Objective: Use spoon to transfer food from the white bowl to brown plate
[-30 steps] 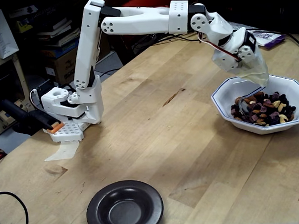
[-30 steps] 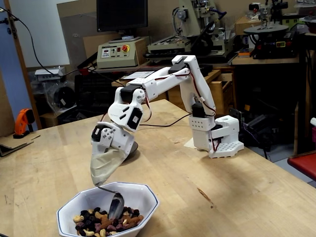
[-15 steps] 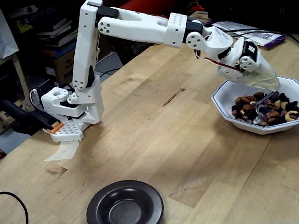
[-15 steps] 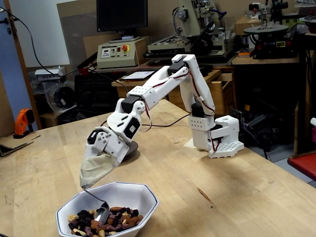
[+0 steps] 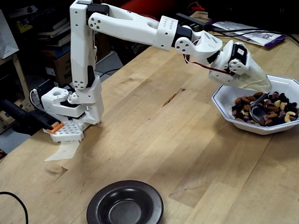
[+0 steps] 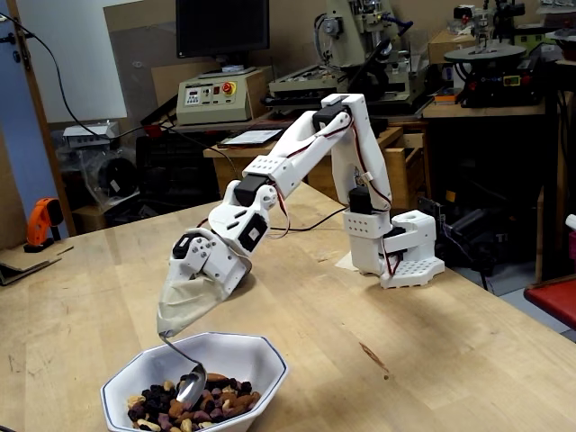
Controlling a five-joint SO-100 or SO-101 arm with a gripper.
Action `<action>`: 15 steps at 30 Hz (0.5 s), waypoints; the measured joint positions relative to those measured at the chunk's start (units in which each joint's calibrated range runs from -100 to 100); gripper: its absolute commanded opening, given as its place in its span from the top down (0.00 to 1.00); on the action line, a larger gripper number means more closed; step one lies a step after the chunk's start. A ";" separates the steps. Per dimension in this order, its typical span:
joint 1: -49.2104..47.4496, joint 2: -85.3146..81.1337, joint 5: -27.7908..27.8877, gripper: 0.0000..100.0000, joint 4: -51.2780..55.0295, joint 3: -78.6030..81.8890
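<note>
A white bowl [image 5: 222, 92] with an eight-sided rim sits at the right of one fixed view and at the bottom left of the other [image 6: 263, 356]. Food [image 5: 277, 109] fills it: almonds, pale nuts and dark dried fruit [image 6: 220, 401]. My gripper [image 5: 260, 82] is wrapped in a pale cover and hangs over the bowl's rim [image 6: 180, 310]. Its fingers are hidden, and it is shut on the spoon's thin handle. The silver spoon [image 5: 255, 111] slopes down with its bowl in the food [image 6: 189, 389]. The brown plate [image 5: 96, 206] lies bare at the front centre, far from the gripper.
The arm's white base [image 5: 70, 108] is clamped at the table's left edge, with a paper scrap [image 5: 64, 150] in front of it. A black cable [image 5: 9, 197] curls at the front left corner. Shelves, machines and boxes surround the table. The dark plate's edge [image 6: 244, 270] peeks out behind the wrist.
The arm stayed low over the bowl and shifted only a little. The spoon stayed in the food and has shifted a little within the bowl.
</note>
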 measured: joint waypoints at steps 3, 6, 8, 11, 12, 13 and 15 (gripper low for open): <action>0.00 -1.12 0.00 0.95 -2.09 2.27; 0.00 -1.98 0.00 0.95 -4.01 4.29; 0.00 -2.83 0.00 0.95 -5.38 5.98; 0.00 -3.78 0.00 0.95 -7.23 7.41; 0.00 -3.86 0.00 0.95 -7.71 7.74; 0.00 -3.95 0.00 0.95 -8.19 7.74; 0.00 -4.04 0.00 0.95 -8.91 7.74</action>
